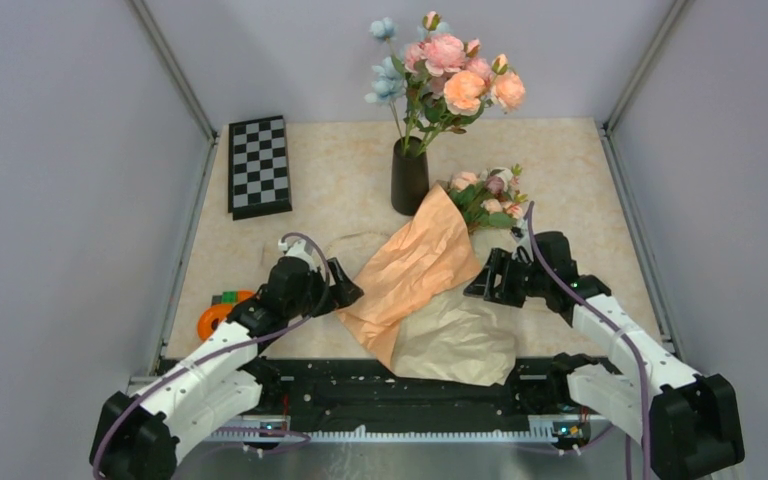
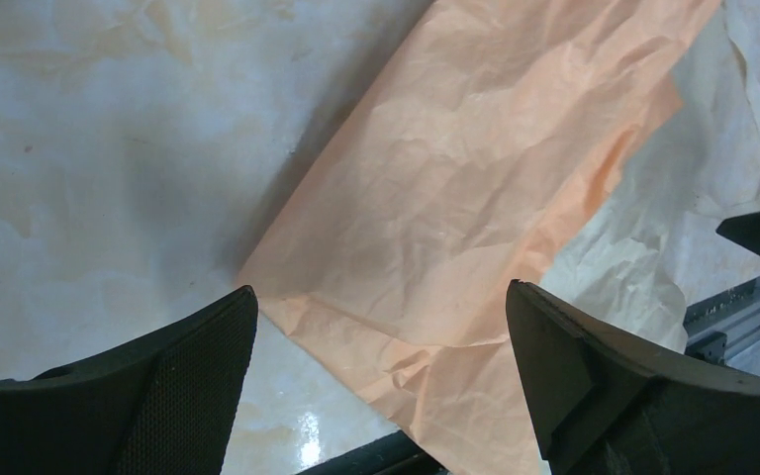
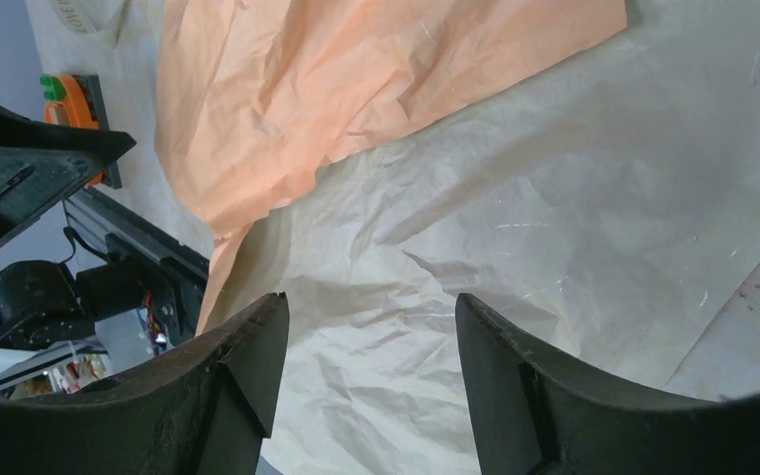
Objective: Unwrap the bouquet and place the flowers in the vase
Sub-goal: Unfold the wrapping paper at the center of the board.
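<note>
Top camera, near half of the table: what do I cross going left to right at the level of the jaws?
Orange object → left gripper, jaws open → peach-orange paper → right gripper, jaws open. The tan paper overlaps the peach sheet, so it is left out.

- Passable over bare tabletop (image 1: 340, 190) between checkerboard (image 1: 259, 165) and vase (image 1: 409, 180).
- Blocked at centre by spread peach paper (image 1: 415, 265) and tan lining (image 1: 460, 342).
- Crowded just right of vase by flowers (image 1: 488, 197).
- Obstructed near-left by orange object (image 1: 215, 318).
</note>
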Action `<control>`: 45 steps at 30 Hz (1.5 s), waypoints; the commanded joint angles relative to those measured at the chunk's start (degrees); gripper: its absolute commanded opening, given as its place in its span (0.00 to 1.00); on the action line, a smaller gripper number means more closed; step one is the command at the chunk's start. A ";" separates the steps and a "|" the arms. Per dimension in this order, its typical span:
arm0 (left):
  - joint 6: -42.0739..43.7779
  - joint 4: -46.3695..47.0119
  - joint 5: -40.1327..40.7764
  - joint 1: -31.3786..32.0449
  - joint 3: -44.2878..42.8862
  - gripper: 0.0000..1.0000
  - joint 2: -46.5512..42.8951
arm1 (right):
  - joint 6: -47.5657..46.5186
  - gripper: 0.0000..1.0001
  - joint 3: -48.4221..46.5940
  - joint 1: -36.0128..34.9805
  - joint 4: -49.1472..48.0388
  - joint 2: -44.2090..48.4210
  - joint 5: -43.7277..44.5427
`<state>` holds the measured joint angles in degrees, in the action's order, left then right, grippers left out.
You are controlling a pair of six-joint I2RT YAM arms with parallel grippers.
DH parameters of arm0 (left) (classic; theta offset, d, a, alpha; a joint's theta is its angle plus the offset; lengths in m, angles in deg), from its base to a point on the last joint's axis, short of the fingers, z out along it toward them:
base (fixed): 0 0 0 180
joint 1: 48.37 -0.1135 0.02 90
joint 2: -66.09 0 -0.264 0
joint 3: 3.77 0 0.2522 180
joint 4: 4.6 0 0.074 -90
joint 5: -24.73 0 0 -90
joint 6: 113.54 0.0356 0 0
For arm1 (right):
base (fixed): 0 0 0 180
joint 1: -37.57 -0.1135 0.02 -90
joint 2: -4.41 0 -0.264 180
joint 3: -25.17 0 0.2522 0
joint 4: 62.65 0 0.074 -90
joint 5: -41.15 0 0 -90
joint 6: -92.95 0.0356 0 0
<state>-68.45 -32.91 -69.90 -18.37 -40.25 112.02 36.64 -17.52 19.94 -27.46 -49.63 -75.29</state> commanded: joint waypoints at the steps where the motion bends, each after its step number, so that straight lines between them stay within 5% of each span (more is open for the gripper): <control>1: -2.70 4.23 -0.29 -1.66 1.78 0.99 1.18 | 1.33 0.64 0.22 -0.78 -2.60 1.00 -1.84; 6: -3.07 0.88 4.07 -1.82 2.03 0.95 0.72 | 0.95 0.63 0.69 -0.87 -2.84 0.77 -2.00; 13: -4.55 1.00 4.97 -2.02 3.74 0.65 2.47 | 1.25 0.62 1.04 -0.87 -3.91 -0.02 -2.39; 25: -8.56 4.28 6.06 -2.42 7.54 0.54 5.16 | 0.96 0.61 1.65 -0.90 -5.14 -1.44 -2.63; 38: -9.80 10.44 7.52 -3.33 8.85 0.09 8.92 | 0.98 0.61 3.78 -1.36 -7.59 -3.99 -3.62; 45: -6.15 14.08 8.46 -5.60 4.93 0.00 15.35 | 2.81 0.61 5.64 -2.67 -12.52 -6.83 -3.47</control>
<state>-77.65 -20.99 -64.10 -22.56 -32.77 123.57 38.17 -12.60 18.59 -34.97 -55.09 -78.43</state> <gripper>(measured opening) 0.009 0.614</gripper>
